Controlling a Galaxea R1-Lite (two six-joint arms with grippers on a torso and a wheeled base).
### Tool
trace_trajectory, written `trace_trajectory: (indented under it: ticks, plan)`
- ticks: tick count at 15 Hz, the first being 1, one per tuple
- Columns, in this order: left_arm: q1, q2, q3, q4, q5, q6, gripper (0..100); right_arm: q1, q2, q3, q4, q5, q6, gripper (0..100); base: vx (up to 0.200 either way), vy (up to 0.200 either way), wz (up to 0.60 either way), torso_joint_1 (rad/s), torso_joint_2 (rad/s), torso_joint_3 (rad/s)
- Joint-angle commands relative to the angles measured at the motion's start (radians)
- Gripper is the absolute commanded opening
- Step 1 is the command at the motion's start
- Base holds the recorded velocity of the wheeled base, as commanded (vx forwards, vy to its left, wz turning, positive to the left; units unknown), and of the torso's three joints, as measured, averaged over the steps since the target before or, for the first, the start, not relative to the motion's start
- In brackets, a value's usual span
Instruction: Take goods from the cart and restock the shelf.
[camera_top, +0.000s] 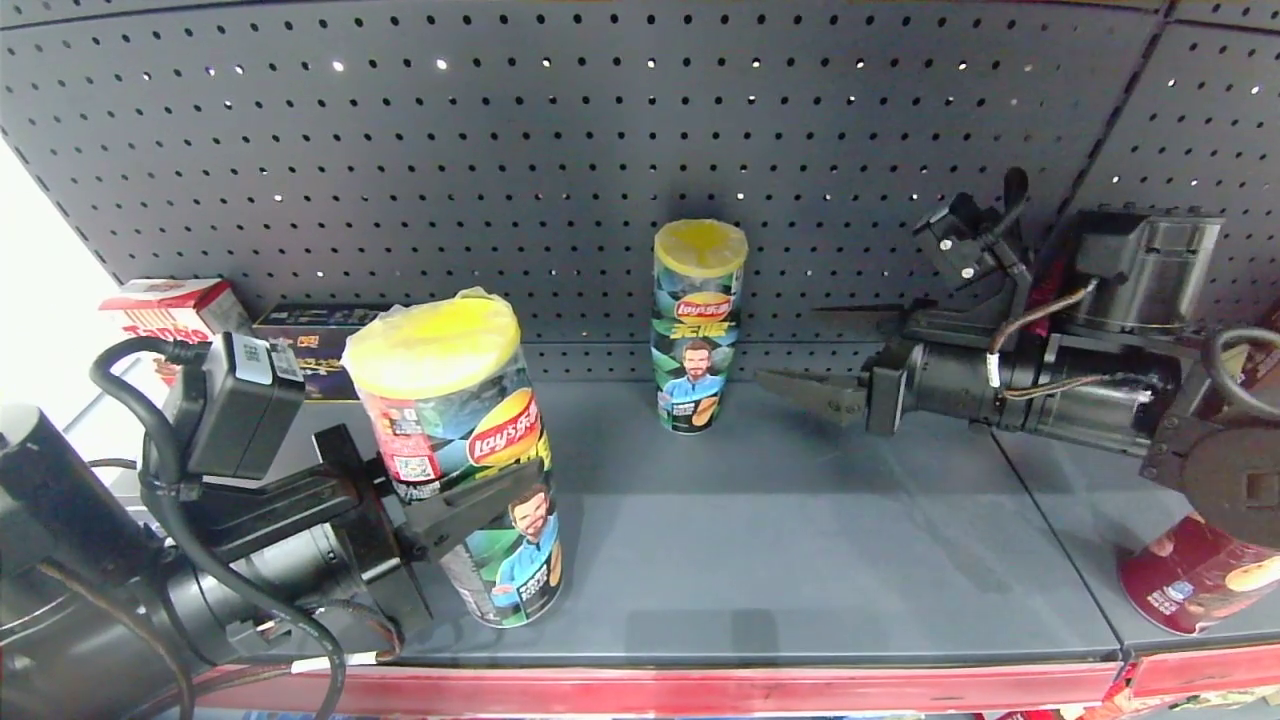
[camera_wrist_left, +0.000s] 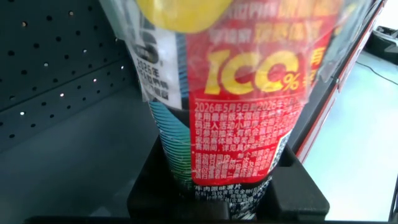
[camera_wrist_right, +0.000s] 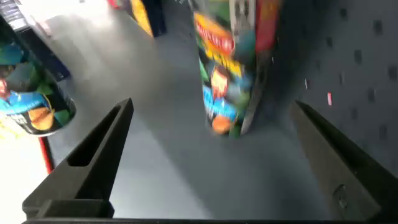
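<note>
Two cans on the shelf (camera_top: 800, 560), grey metal deck w/ a pegboard (camera_top: 500, 150) wall behind. L gripper (camera_top: 470, 505) at front-left is clamped tight round the near can (camera_top: 450, 400), fingers pinching its lower half. The can's base sits low by the red front lip (camera_top: 700, 688); can't tell if it touches down. From the L wrist, that can (camera_wrist_left: 249, 93) stands between the gripper's fingers.

Back can (camera_top: 697, 330) is upright mid-shelf, close to the pegboard. R gripper (camera_top: 790, 343) hovers just right of it, jaws spread wide, nothing held, not touching. The R wrist sees the can (camera_wrist_right: 227, 81) between its fingers, farther out.

Edges: 2 boxes at back-left, a red-white box (camera_top: 170, 310) and a dark box (camera_top: 310, 345). A red can (camera_top: 1195, 585) is at far right, past the panel seam. Bare deck lies between the cans and right of the near one, up to the seam.
</note>
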Motion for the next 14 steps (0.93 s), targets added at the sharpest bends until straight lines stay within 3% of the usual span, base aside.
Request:
trace_trajectory:
  ticks: [1,9,14]
  plan:
    - [0.001,-0.001,0.001,-0.002,0.000,0.000,0,-0.039,0.098,-0.029,-0.063,0.088,-0.047,100,0.000,0.000,0.00,0.000,0.00,0.000]
    - [0.001,-0.001,0.001,-0.002,0.000,-0.004,0,-0.056,0.202,-0.098,-0.094,0.209,-0.102,100,0.000,0.000,0.00,0.000,0.00,0.000]
    - [0.003,-0.001,0.001,-0.003,0.001,-0.004,0,-0.048,0.260,-0.149,-0.094,0.222,-0.102,100,0.000,0.000,0.00,0.000,0.00,0.000]
